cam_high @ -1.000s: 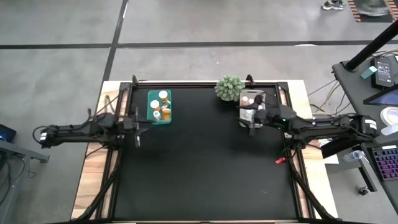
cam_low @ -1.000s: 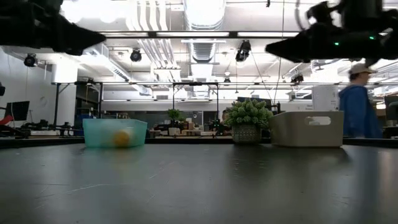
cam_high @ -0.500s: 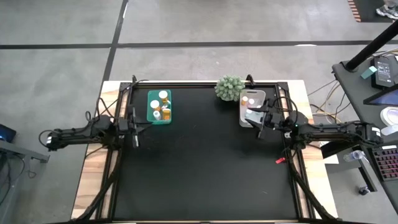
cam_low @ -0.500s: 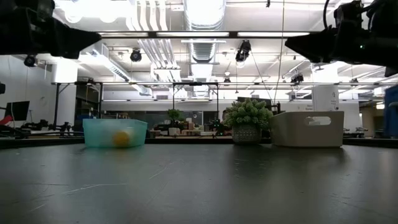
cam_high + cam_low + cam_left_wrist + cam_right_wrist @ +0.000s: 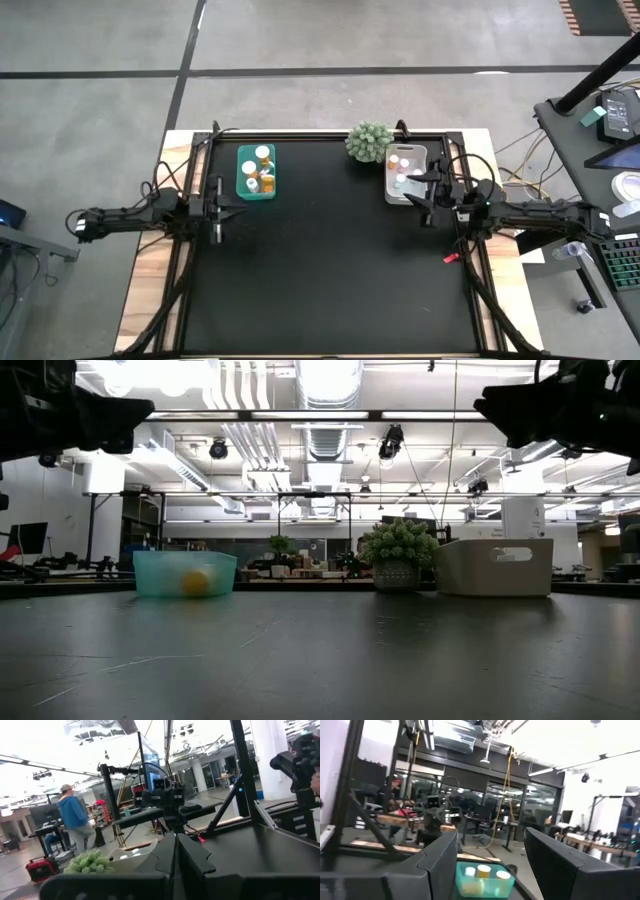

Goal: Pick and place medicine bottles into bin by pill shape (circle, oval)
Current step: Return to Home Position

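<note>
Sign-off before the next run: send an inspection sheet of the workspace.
Surface: black table top, no loose bottles seen.
Job's things: medicine bottles in green bin and white bin.
Clutter: plant ball beside white bin; small red item at right rail.
Hands: left hand shut, holding nothing; right hand open, near white bin.
Cables: loose cables off right edge.
Surroundings: person in blue; keyboard on side desk.

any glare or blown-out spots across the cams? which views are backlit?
Low view: ceiling lights blown out, left arm and right arm reduced to black silhouettes, faint sheen on the table. Left wrist view: ceiling washed white, the shut left tool dark against it. Right wrist view: bright ceiling likewise, open right tool dark. High view: even light, no glare.
</note>
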You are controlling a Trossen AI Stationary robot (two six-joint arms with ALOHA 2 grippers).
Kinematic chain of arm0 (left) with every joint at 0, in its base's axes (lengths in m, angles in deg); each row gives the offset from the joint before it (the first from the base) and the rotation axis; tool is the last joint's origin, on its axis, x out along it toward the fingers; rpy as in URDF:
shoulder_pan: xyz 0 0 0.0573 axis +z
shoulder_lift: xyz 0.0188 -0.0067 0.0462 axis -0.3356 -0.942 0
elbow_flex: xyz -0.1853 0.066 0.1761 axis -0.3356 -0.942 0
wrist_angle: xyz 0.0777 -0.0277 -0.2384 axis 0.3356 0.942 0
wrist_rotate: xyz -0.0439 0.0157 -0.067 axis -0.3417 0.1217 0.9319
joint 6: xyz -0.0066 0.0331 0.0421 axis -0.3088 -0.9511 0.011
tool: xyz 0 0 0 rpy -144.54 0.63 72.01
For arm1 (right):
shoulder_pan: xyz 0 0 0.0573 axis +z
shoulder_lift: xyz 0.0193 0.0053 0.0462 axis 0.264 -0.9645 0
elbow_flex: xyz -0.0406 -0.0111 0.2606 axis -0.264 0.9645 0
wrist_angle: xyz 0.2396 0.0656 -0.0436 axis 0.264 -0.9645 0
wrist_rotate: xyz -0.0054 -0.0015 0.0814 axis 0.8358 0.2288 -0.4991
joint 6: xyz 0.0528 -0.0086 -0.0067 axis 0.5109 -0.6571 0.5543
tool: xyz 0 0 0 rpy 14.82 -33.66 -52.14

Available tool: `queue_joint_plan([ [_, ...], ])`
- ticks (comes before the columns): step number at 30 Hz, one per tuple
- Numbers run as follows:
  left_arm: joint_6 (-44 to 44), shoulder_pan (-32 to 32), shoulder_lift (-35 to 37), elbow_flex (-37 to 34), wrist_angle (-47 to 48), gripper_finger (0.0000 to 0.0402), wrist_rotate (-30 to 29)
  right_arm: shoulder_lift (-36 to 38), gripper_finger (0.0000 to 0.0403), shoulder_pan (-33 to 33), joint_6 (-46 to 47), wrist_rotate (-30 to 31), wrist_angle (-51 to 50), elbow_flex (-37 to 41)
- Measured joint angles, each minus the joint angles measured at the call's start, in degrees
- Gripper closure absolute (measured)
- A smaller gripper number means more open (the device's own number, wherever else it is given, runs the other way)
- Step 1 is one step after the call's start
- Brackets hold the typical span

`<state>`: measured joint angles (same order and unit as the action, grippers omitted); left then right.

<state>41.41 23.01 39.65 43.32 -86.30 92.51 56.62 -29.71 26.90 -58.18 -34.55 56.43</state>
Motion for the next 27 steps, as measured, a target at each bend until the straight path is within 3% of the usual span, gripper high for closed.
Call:
queue_joint_plan([
  [4, 0.5, 0.0, -0.2, 0.0, 0.3, 0.0400, 0.0, 2.4, 0.0184, 1.9, 1.9, 0.4, -3.8, 0.0],
  [9, 7.3, 0.0, -0.8, 0.0, 0.7, 0.0400, -0.2, 5.4, 0.0184, 4.6, 0.8, 3.2, -4.1, -0.3],
  [15, 7.5, 0.0, -1.9, -0.1, 0.8, 0.0400, -0.3, 10.2, 0.0184, 6.6, 1.2, 4.6, -5.2, -1.0],
  [21, 7.5, 0.0, -3.0, -0.1, 0.8, 0.0400, -0.3, 15.7, 0.0184, 6.9, 2.3, 8.2, -13.8, -1.1],
  [27, 7.5, 0.0, -4.0, -0.2, 0.8, 0.0400, -0.3, 19.2, 0.0184, 6.9, -3.9, 13.1, -25.7, -1.1],
])
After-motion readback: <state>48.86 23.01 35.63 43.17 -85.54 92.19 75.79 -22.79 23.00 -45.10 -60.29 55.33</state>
